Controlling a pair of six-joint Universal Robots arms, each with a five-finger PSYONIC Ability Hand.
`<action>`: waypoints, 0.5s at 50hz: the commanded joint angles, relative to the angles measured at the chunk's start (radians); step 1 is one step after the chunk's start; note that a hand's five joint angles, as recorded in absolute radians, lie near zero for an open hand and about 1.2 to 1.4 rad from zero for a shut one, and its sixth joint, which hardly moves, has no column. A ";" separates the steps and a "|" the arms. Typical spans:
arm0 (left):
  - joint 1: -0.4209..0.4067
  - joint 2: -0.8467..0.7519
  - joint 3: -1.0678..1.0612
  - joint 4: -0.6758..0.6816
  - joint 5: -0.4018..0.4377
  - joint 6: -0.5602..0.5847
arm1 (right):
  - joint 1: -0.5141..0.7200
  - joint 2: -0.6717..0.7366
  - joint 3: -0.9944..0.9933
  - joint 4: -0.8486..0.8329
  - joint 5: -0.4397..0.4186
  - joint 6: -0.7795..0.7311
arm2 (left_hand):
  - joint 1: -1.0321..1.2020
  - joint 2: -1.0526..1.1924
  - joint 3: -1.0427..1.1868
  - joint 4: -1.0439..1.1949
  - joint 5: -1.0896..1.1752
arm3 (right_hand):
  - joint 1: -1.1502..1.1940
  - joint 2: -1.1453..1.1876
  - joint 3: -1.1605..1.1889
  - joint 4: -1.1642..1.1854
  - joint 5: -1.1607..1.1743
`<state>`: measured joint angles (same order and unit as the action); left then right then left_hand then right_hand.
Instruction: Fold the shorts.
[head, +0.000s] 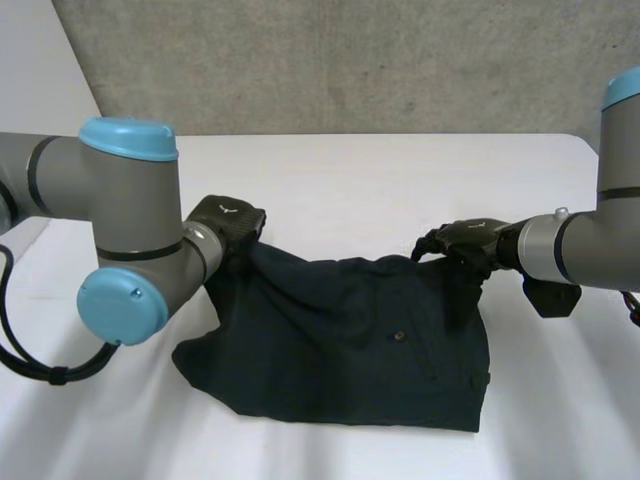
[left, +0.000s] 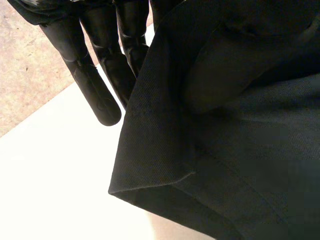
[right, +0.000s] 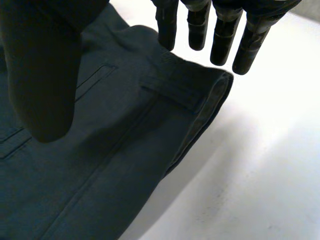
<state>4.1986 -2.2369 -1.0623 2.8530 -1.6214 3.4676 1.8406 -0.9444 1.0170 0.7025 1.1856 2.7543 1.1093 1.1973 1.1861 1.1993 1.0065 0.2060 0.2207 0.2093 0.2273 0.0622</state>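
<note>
The dark navy shorts (head: 350, 340) lie doubled over on the white table (head: 400, 180). My left hand (head: 228, 220) holds their far left corner raised off the table, and the cloth slopes down from it. In the left wrist view its straight fingers (left: 95, 75) lie against the shorts' hem (left: 150, 150), pinching the cloth. My right hand (head: 465, 243) hovers just over the far right corner. In the right wrist view its fingers (right: 222, 35) are straight and spread above the waistband corner (right: 175, 92), with the thumb (right: 45, 75) apart from them and nothing held.
A grey wall (head: 350, 60) runs behind the table's far edge. Bare white tabletop (right: 260, 165) lies beside the shorts at my right hand. In the left wrist view the brown floor (left: 30, 75) shows past the table's edge.
</note>
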 joint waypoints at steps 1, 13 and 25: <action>0.005 0.056 -0.065 0.003 0.008 -0.001 | -0.004 0.134 -0.118 0.055 -0.026 0.076 | 0.287 0.199 0.210 0.197 0.215 | -0.031 -0.046 -0.035 -0.053 -0.062; 0.003 0.077 -0.090 0.002 0.011 0.002 | 0.008 0.246 -0.241 -0.063 -0.026 0.237 | 0.287 0.199 0.210 0.197 0.215 | 0.155 0.140 0.151 0.133 0.124; 0.005 0.082 -0.087 0.008 0.011 0.004 | 0.009 0.331 -0.333 -0.080 -0.026 0.280 | 0.287 0.199 0.210 0.197 0.215 | 0.272 0.257 0.269 0.251 0.241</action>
<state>4.2016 -2.1574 -1.1547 2.8571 -1.6106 3.4713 1.8490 -0.6394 0.7007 0.6166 1.1619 3.0368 1.1093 1.1973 1.1861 1.1993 1.0067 0.3129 0.3539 0.3682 0.3681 0.1791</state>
